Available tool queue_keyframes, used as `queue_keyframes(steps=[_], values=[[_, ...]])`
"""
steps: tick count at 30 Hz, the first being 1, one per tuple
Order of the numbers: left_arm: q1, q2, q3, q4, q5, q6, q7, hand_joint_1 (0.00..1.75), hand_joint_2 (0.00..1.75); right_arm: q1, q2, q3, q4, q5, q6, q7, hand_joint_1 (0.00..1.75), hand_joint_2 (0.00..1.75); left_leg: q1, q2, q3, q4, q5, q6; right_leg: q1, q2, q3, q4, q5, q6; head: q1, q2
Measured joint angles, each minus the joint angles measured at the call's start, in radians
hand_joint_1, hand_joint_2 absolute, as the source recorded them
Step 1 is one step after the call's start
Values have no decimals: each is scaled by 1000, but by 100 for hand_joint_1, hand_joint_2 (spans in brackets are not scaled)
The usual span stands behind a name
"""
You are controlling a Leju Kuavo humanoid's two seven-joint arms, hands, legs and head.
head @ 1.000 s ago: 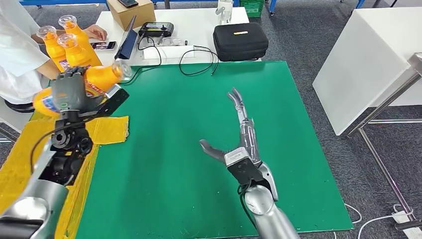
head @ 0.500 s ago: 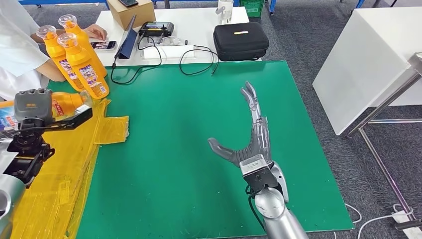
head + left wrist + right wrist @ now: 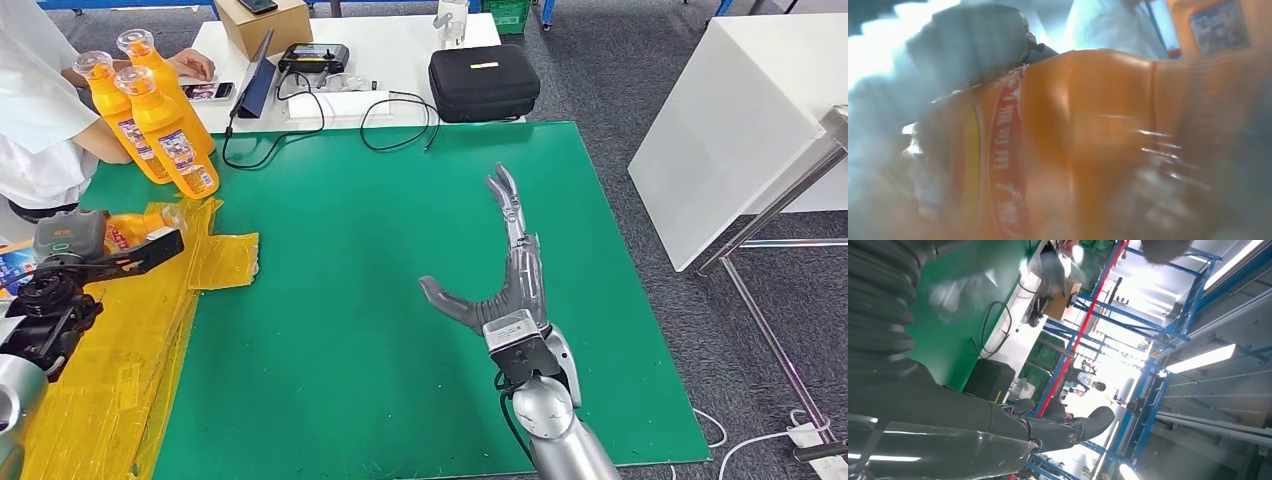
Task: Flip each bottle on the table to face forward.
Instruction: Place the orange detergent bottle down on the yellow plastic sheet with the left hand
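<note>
Gripping an orange bottle [image 3: 135, 226], the robot's left hand [image 3: 72, 240] sits at the far left of the head view, over a yellow sheet [image 3: 120, 340] that lies along the left side of the green table mat [image 3: 380, 300]. The bottle lies on its side in the hand, its neck pointing away from the palm toward the middle of the mat. In the left wrist view the same bottle [image 3: 1083, 145] is pressed close to the camera, blurred, with a red label band across its orange body.

Beyond the left hand, farther from the robot, three more orange bottles [image 3: 150, 110] stand upright in a tight group at the far left corner of the mat, their clear caps up. A person in a white sleeve [image 3: 40, 120] sits just beside them.

The right hand [image 3: 500, 285] hovers well apart from all the bottles, over the middle of the mat. Its fingers [image 3: 508, 205] are stretched straight forward and its thumb is spread out to the side; it holds nothing.

Past the right hand's fingertips, beyond the mat, a white table [image 3: 400, 40] carries a black zip case [image 3: 483, 82], a cardboard box [image 3: 264, 24] and black cables [image 3: 395, 118].
</note>
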Motion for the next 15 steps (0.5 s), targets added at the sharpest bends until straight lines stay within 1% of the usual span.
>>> queue_keyframes(steps=[2, 6, 8, 11, 15], values=[[1, -4, 16, 4, 16, -12, -16, 175, 175, 0, 0, 0, 0, 0, 0, 1, 0, 175, 0, 0, 0, 0, 0, 0, 0, 0, 0, 0, 0, 0, 0, 0], [3, -22, 70, 6, 94, -76, -107, 175, 175, -2, 0, 0, 1, -3, 4, 8, 0, 175, 0, 0, 0, 0, 0, 0, 0, 0, 0, 0, 0, 0, 0, 0], [6, -35, 96, 6, 109, -90, -133, 175, 175, -7, 0, 0, 4, -6, 9, 10, 0, 175, 0, -1, 0, 0, 0, 0, 0, 0, 0, 0, 0, 0, 0, 0], [9, -52, 118, 6, 114, -88, -155, 175, 175, -17, 0, 0, 12, -8, 17, 10, 0, 175, 0, -1, 0, 0, 0, 0, 0, -1, 0, 0, 0, 0, 0, 0], [24, -73, 142, 6, 131, -46, -234, 175, 175, -26, 0, 1, 29, -8, 21, 10, 0, 175, 0, -2, 0, 0, 0, 0, 0, -1, 0, 0, 0, 0, 0, 0]])
